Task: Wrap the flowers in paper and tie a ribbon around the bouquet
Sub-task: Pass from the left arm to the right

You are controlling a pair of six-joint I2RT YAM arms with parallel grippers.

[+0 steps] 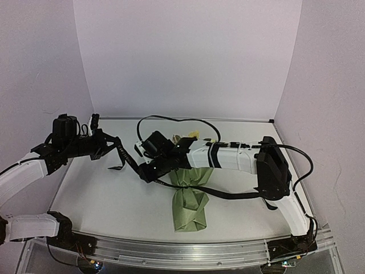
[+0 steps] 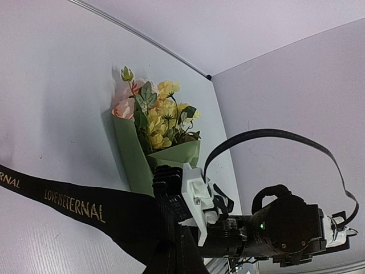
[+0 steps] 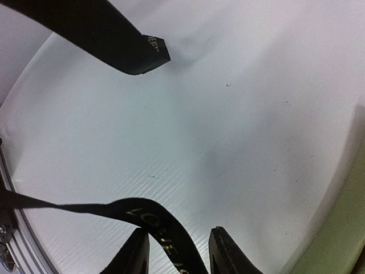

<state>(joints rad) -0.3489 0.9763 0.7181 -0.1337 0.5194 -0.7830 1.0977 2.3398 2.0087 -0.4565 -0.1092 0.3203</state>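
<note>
The bouquet lies mid-table: olive-green paper [image 1: 190, 202] in a cone, with yellow and cream flowers [image 1: 193, 136] mostly hidden under my right arm. From the left wrist the flowers [image 2: 159, 114] and only the upper part of the paper [image 2: 134, 157] show. The black ribbon [image 1: 126, 157] with gold lettering runs slack from my left gripper [image 1: 114, 147], which is shut on it, to my right gripper [image 1: 142, 168]. In the left wrist view the ribbon [image 2: 74, 202] crosses in front of the cone. My right gripper [image 3: 179, 251] stands partly open, the ribbon [image 3: 165, 228] passing between its fingers and touching the left one.
A loose ribbon end [image 3: 114, 34] hangs at the top of the right wrist view. A black cable [image 1: 171, 120] arcs over the back of the white table [image 1: 102, 194]. An aluminium rail [image 1: 188, 251] lines the near edge. White walls close in the back and both sides.
</note>
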